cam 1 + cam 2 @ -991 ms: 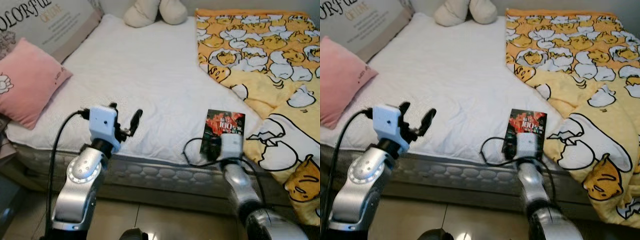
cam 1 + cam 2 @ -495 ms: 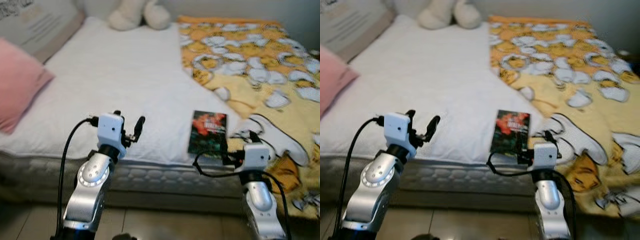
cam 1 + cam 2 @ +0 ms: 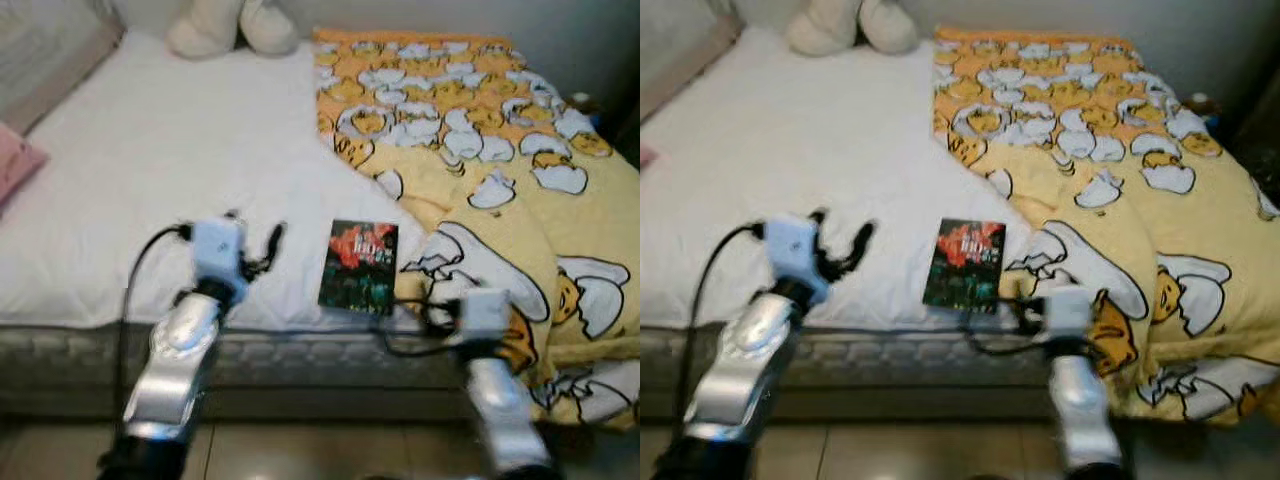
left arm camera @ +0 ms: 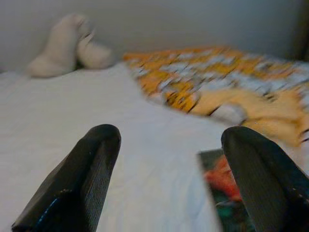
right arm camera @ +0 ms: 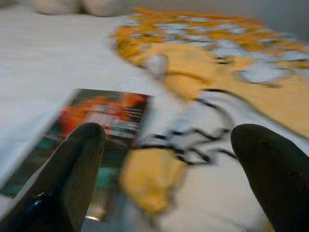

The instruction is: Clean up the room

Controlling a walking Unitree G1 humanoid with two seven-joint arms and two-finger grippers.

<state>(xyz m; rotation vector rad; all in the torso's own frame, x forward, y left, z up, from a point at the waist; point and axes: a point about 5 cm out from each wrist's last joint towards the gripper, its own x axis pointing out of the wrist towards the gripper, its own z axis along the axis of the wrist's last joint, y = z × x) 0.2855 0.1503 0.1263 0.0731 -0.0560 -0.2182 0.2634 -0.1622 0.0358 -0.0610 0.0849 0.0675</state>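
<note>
A bed [image 3: 120, 190] with a white mattress cover is seen from its near edge. A book [image 3: 358, 266] with a dark red-and-green cover lies flat near that edge, just beside the folded border of a yellow egg-patterned blanket [image 3: 480, 170] that is spread over the bed's right half. A cream plush toy [image 3: 232, 24] is set at the far end, and the corner of a pink pillow [image 3: 14, 163] is seen at the left margin. The left gripper [image 3: 255, 243] is held above the mattress edge, left of the book, its fingers [image 4: 82, 179] spread apart and empty. The right gripper [image 5: 164, 183] is held before the blanket's fold, just right of the book, its fingers [image 5: 275, 179] likewise parted and holding nothing. No containers are shown.
</note>
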